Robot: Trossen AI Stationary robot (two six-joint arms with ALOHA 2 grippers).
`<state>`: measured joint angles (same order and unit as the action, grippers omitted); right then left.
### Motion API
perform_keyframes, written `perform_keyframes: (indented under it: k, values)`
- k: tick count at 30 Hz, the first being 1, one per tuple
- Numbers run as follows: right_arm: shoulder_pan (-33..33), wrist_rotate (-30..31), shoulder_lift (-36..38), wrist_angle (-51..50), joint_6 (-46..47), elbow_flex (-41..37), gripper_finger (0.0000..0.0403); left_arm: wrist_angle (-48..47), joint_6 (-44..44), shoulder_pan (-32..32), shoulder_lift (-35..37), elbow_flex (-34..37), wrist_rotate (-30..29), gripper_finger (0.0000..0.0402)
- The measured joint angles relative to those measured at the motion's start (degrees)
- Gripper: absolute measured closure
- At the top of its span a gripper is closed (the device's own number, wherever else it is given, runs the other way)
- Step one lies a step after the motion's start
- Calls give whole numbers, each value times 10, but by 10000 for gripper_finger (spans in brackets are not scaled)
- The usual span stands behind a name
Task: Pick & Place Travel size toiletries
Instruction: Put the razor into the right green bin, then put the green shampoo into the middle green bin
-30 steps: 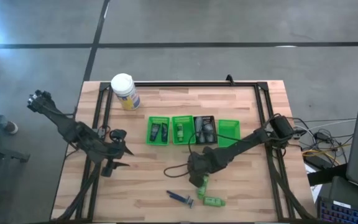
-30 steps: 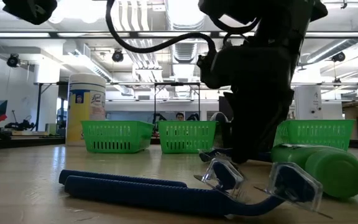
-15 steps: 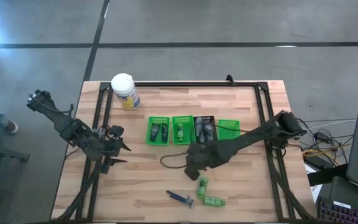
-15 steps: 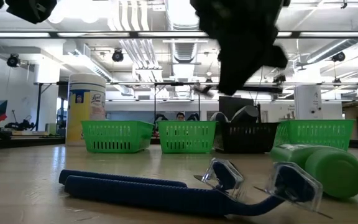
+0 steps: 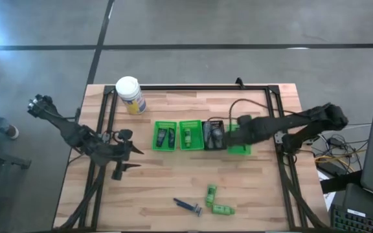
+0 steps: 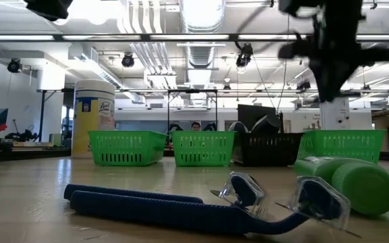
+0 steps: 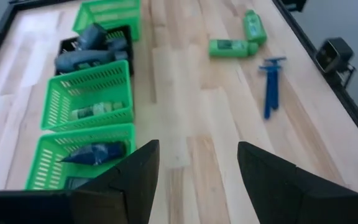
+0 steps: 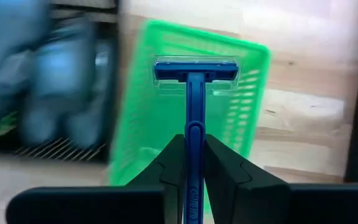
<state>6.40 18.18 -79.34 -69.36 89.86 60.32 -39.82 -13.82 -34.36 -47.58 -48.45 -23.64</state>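
Right gripper (image 8: 192, 163) swung from the table's near-middle to over the end bin (image 8: 229, 99), right end of the bin row | clenched on a razor (image 8: 194, 112) | razor's long axis runs ahead, head outermost over bin | left gripper (image 7: 194, 171) released, waits at left edge.

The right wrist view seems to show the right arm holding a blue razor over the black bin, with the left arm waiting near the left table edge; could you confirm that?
Not quite: the blue razor in the right gripper hangs over an empty green bin, not the black bin beside it, as the right wrist view shows. The left gripper does wait near the left edge.
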Motion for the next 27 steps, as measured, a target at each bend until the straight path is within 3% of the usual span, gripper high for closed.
perform_keyframes:
  k: [7,16,21,27]
  values:
    - [-83,-35,101,157,-29,-160,348,24,-4,36,-36,0,-8,180]
    - [-107,-53,146,163,-81,-196,230,28,-24,62,-75,0,5,180]
    - [-49,-46,155,182,-165,-151,171,31,-23,66,-80,0,9,180]
    - [115,-105,104,181,-273,-98,144,28,-12,67,-79,0,23,180]
